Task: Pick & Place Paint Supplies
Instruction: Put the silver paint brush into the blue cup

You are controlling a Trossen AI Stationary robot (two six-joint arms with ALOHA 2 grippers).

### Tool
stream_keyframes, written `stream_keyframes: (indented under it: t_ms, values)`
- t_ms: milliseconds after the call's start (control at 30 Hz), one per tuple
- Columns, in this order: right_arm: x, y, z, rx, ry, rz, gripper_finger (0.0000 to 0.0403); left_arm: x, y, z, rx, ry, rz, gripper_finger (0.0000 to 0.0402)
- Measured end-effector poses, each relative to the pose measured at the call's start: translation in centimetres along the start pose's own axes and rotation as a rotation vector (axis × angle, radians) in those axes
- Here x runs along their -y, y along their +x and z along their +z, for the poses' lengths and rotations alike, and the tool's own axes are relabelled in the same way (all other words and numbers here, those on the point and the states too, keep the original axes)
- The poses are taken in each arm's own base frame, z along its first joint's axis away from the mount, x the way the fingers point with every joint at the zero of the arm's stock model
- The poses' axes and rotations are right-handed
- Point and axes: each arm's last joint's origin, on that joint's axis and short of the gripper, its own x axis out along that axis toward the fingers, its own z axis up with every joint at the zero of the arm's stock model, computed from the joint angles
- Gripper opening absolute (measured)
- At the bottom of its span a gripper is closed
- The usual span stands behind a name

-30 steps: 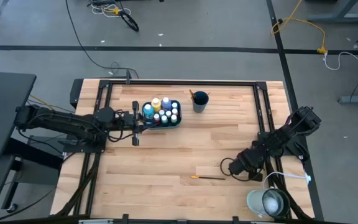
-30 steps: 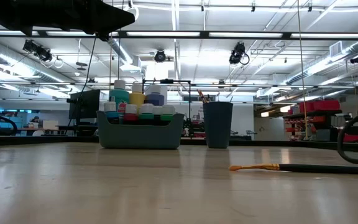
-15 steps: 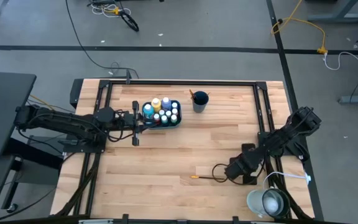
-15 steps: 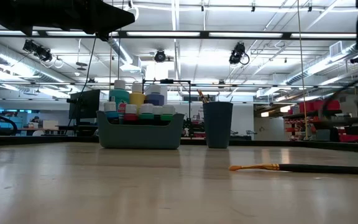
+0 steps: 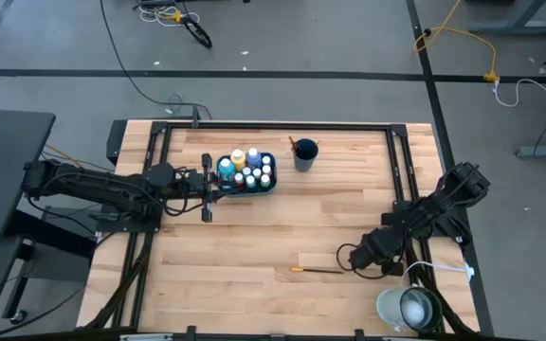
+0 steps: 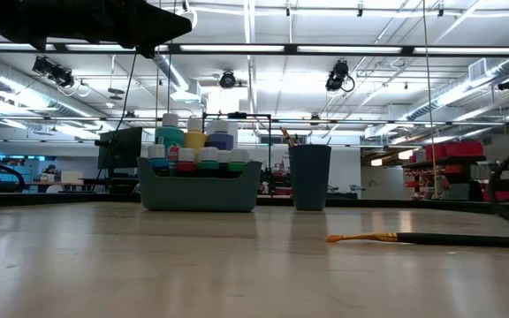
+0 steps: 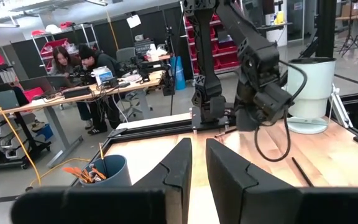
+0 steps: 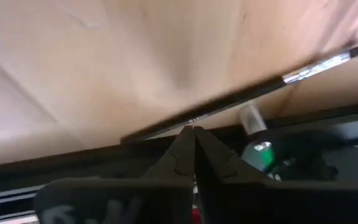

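One thin paintbrush (image 5: 317, 271) lies flat on the wood near the table's front right, its orange-tipped end (image 6: 360, 237) toward the left. My right gripper (image 5: 348, 266) is shut and slants down at another dark brush by the table's right rail. Several white-capped paint bottles (image 5: 247, 169) stand in the teal tray (image 6: 200, 193) at the far left. The dark blue cup (image 5: 305, 153) beside it holds brushes (image 7: 79, 173). My left gripper (image 5: 209, 188) hovers level by the tray's left end, its fingers (image 7: 180, 171) a narrow gap apart with nothing between them. My right gripper's shut fingertips (image 8: 194, 132) stand right against that other brush's dark handle (image 8: 229, 102), coming from above on a slant from the table's right. I cannot tell whether they touch it. The brush lies flat on the table.
A white round container (image 5: 408, 307) stands at the near right corner, close in front of my right arm. Black frame rails (image 5: 398, 161) run along the table's sides and far edge. People sit at desks (image 7: 82, 62) beyond the table.
My right gripper swung a little toward the table's left, then came back toward the right to a little above where it began. The brush has stayed where it lay.
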Motion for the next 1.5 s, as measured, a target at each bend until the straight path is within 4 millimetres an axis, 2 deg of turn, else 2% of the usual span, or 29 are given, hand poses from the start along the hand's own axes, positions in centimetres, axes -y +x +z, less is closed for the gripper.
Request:
stream_keyframes:
  t_ms: [267,567,767,1033,1233,1333,1500]
  values:
    - [0.5,1.2,-0.2,-0.023,0.0,-0.016,0.0,0.0,0.0,0.1,0.006,0.0,0.002,0.0055]
    - [-0.1,1.0,0.6,0.063,-0.034,0.034,0.0,0.0,0.0,0.0,0.004,0.0,0.001,0.0055]
    - [-0.6,-0.4,1.3,0.16,-0.049,0.027,0.0,0.0,0.0,0.0,0.004,0.0,0.001,0.0055]
    - [-0.7,-3.3,2.8,0.31,-0.02,0.008,0.0,0.0,0.0,0.0,0.005,0.0,0.001,0.0055]
    - [0.6,-3.9,3.2,0.29,0.063,-0.011,0.0,0.0,0.0,0.0,0.005,-0.008,0.001,0.0055]
    - [1.3,-4.2,3.7,0.264,0.136,0.048,0.0,0.0,0.0,0.0,0.005,-0.011,0.001,0.0055]
    - [2.8,-6.5,4.9,0.313,0.215,0.089,0.0,0.0,0.0,0.1,0.007,-0.012,0.002,0.0055]
